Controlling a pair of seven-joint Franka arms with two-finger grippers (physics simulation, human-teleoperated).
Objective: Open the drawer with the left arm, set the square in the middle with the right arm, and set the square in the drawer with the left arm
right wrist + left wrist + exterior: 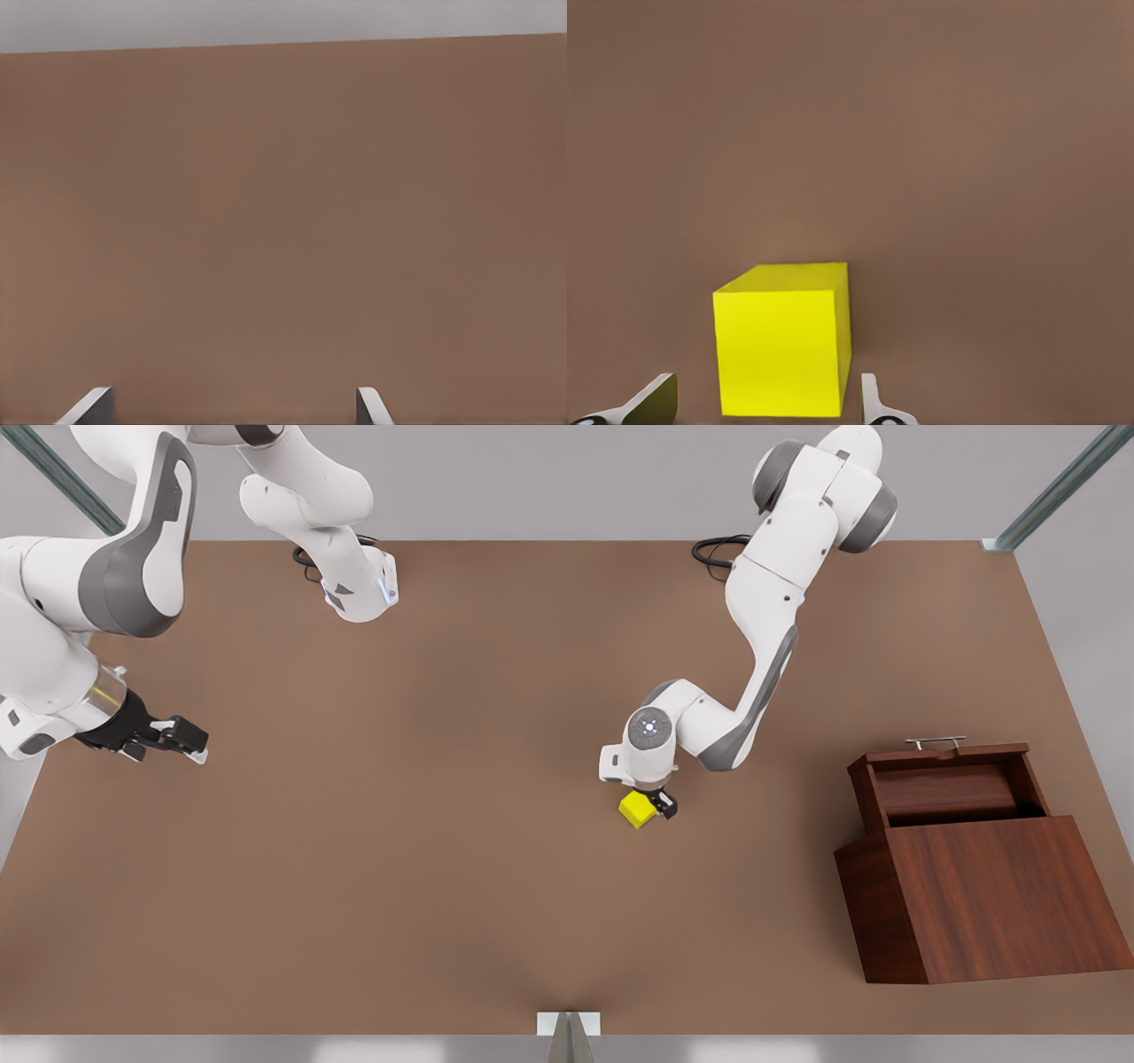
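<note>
The square is a small yellow cube resting on the brown tabletop near the middle. My left gripper is down over it, on the arm at the front view's right. In the left wrist view the square sits between the two fingertips, with a small gap on one side, so the left gripper is open around it. The drawer stands pulled out of the wooden cabinet, its silver handle facing the far side. My right gripper waits open at the front view's left, over bare table.
The cabinet fills the near corner at the front view's right. Both arm bases stand along the table's far edge. A small metal bracket sits at the middle of the near edge.
</note>
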